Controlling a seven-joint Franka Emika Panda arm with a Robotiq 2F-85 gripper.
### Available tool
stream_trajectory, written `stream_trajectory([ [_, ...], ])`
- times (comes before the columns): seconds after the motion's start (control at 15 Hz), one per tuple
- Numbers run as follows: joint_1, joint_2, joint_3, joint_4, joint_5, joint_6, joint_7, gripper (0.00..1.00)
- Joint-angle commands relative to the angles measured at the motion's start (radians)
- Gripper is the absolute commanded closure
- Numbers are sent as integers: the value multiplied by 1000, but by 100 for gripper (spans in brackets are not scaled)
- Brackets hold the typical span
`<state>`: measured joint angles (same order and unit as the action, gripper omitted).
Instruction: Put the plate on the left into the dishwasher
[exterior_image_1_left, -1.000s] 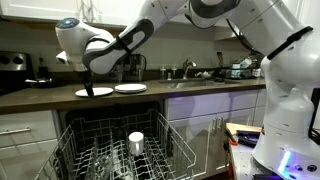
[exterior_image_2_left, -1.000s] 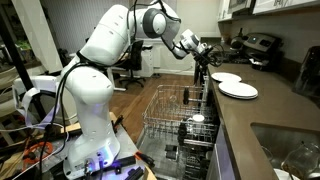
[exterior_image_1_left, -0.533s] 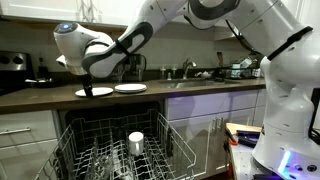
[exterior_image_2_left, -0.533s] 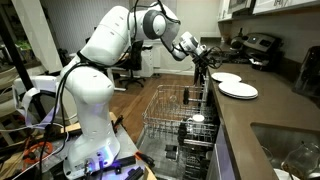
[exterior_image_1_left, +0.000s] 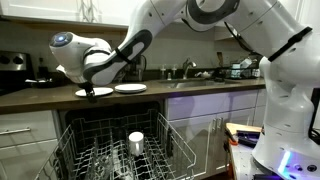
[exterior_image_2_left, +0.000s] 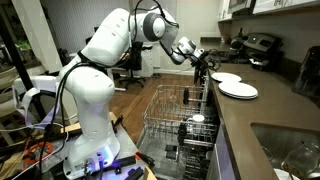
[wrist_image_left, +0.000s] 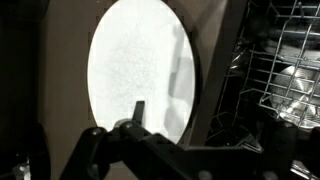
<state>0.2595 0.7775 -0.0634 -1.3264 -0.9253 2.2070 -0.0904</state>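
A white plate and a stack of white plates lie on the dark counter. The plate on the left (exterior_image_1_left: 97, 92) is under my gripper (exterior_image_1_left: 92, 88). It is the farther plate in an exterior view (exterior_image_2_left: 226, 77) and fills the wrist view (wrist_image_left: 135, 65). My gripper (exterior_image_2_left: 204, 66) hangs low over its rim and looks open. One finger (wrist_image_left: 138, 110) shows over the plate's near part, and nothing is held. The dishwasher (exterior_image_1_left: 70, 140) stands open below the counter with its wire rack pulled out. It shows in both exterior views (exterior_image_2_left: 165, 112) and in the wrist view (wrist_image_left: 292, 40).
The stack of white plates (exterior_image_1_left: 130, 89) (exterior_image_2_left: 238, 91) lies next to the first. A white cup (exterior_image_1_left: 136, 142) (exterior_image_2_left: 197, 120) stands in the rack. A sink (exterior_image_2_left: 290, 150) and kitchen clutter (exterior_image_1_left: 205, 73) lie along the counter. White drawers (exterior_image_1_left: 25, 140) flank the dishwasher.
The wrist and forearm have come a little lower over the left plate. The fingertips stay at the plate. The plates are unmoved.
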Motion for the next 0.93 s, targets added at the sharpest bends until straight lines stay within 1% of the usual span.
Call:
stream_trajectory([
  [0.0, 8, 17, -2, 31, -35, -28, 30, 23],
  [0.07, 8, 16, -2, 30, -38, -27, 30, 13],
  [0.13, 7, 15, -2, 29, -39, -27, 31, 26],
  [0.2, 7, 15, -2, 29, -39, -27, 31, 16],
  [0.27, 6, 15, -2, 30, -39, -27, 31, 24],
  [0.33, 7, 15, -2, 30, -39, -27, 31, 19],
  [0.4, 7, 15, -2, 31, -40, -27, 31, 19],
  [0.47, 6, 15, -2, 31, -40, -26, 31, 27],
  [0.53, 6, 15, -2, 32, -41, -26, 32, 26],
  [0.6, 6, 16, -2, 32, -41, -26, 32, 30],
  [0.67, 6, 17, -2, 33, -41, -27, 33, 29],
  [0.73, 5, 17, -2, 33, -41, -26, 32, 33],
  [0.8, 5, 17, -3, 33, -42, -27, 31, 53],
  [0.87, 6, 17, -3, 33, -42, -28, 31, 31],
])
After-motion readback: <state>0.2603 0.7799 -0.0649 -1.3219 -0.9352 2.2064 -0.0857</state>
